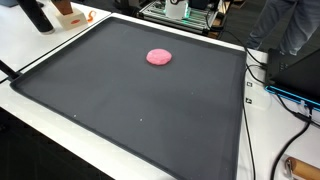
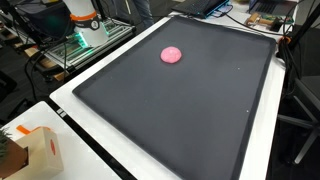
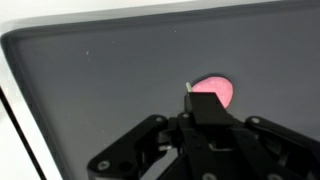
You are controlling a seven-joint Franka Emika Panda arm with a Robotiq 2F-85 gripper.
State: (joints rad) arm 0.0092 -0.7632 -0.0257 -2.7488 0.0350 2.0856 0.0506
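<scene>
**Operator:** So where is the pink lump (image 1: 159, 57), and why does it sit as it does?

**Spotter:** You'll find it in the upper middle of the frame in both exterior views (image 2: 172, 55). It rests on its broad underside on the dark mat (image 1: 120, 105), well apart from every rim. It looks soft and low, so it sits flat, and I'd judge it won't roll.

**Operator:** Which way does it point?

**Spotter:** Hardly any way. It reads as a round, domed disc, so I can't give you a real long axis. It looks slightly wider than tall in the exterior views, but that may only be the slant of the cameras. In your wrist view the pink lump (image 3: 226, 88) shows right of centre, with its lower left hidden.

**Operator:** Hidden by what?

**Spotter:** By your gripper (image 3: 205, 102), which comes up from the bottom edge. Its fingertips look drawn together with no gap that I can see. A pale sliver shows by the tip, and I can't tell what it is. Neither exterior view shows the gripper near the lump, so I judge that it hangs above, not touching.

**Operator:** And round about?

**Spotter:** The mat lies on a white table (image 1: 35, 55). A cardboard box (image 2: 40, 150) stands at the lower left of an exterior view, and cables (image 1: 268, 85) trail along the right edge of an exterior view.
</scene>
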